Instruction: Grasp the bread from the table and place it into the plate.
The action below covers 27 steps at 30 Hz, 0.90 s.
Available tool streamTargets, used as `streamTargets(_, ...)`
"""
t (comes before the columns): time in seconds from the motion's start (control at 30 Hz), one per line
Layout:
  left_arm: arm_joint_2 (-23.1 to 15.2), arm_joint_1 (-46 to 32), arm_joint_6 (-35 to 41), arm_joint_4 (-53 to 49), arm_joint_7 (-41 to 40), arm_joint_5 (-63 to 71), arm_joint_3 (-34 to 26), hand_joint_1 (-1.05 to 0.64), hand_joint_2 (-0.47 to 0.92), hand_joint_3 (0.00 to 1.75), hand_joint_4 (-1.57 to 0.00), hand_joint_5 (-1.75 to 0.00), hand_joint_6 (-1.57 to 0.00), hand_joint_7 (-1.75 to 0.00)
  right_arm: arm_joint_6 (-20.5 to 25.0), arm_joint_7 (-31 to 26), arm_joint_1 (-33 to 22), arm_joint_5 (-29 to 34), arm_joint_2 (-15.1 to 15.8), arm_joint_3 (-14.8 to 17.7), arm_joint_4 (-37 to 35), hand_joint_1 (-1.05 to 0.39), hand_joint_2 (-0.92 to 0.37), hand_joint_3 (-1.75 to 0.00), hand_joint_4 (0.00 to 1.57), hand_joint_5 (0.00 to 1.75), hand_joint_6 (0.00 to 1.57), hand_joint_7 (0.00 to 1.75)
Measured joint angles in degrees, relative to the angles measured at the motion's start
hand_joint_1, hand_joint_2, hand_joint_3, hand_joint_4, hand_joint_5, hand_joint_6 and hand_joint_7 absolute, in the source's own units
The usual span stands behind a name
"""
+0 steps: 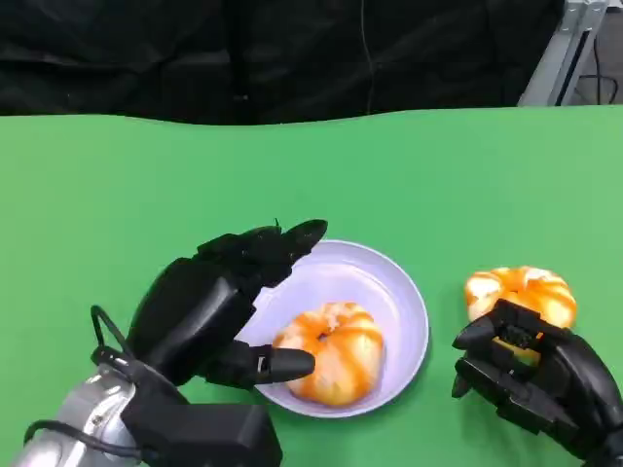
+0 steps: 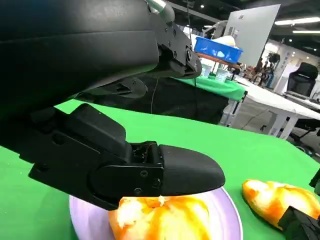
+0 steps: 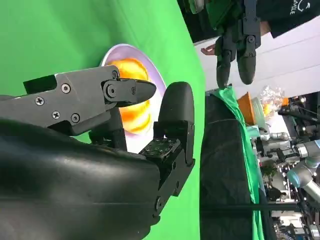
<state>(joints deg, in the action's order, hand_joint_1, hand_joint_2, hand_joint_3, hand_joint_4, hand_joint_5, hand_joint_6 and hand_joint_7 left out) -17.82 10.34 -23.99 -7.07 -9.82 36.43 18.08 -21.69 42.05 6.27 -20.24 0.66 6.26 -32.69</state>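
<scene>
While one bread [image 1: 334, 363] lies in the plate [image 1: 404, 304] between the left hand's [image 1: 209, 311] spread, empty fingers, the right hand [image 1: 531, 381] hovers beside a second bread [image 1: 521, 291] near the table's [image 1: 117, 185] right edge.

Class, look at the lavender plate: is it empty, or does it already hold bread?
It holds bread. One orange-glazed bread lies inside the plate, beside the left hand; a second bread sits on the table outside it.

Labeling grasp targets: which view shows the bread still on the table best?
Head view: the bread on the table shows nearly whole, right of the plate, the right hand at its near edge. Left wrist view catches part of it; right wrist view doesn't clearly show it.
</scene>
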Motion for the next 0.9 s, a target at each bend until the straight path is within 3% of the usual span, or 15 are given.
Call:
streamTargets(0.2, -0.16, -5.77, -5.57, -0.04, -0.18, -9.69, -6.42, -1.05, 0.92, 0.76, -0.32, -0.01, -0.17, 0.0, -1.38, 0.15, 0.07, -0.01, 0.34, 0.15, -0.8, -0.03, -0.91, -0.4, 0.54, 1.62, 0.64, 1.13)
streamTargets(0.6, 0.09, -6.27, -6.46, -0.08, -0.04, -9.84, -6.97, -1.05, 0.92, 0.76, -0.32, -0.01, -0.18, 0.0, -1.87, 0.23, 0.11, -0.01, 0.33, 0.12, -1.25, -0.03, -0.91, -0.4, 0.54, 1.61, 0.64, 1.13)
streamTargets(0.63, 0.09, -6.27, -6.46, -0.08, -0.04, -9.84, -6.98, -1.01, 0.92, 0.66, -0.41, -0.04, -0.27, -0.03, -1.89, 0.23, 0.11, -0.01, 0.33, 0.11, -1.26, -0.02, -0.92, -0.4, 0.54, 1.61, 0.63, 1.12)
streamTargets(0.77, 1.08, -7.97, -15.95, -6.03, -0.4, -17.31, -10.11, -0.98, 0.92, 0.59, -0.48, -0.05, -0.33, -0.04, -2.0, 0.6, 0.24, -0.04, 0.47, 0.17, -1.38, -0.02, -0.92, -0.4, 0.54, 1.62, 0.64, 1.12)
streamTargets(0.9, 1.58, -8.72, -19.28, -9.23, -0.4, -19.05, -11.69, -0.95, 0.92, 0.57, -0.5, -0.04, -0.35, -0.04, -2.01, 0.74, 0.26, -0.05, 0.61, 0.13, -1.42, -0.03, -0.92, -0.4, 0.54, 1.62, 0.64, 1.11)
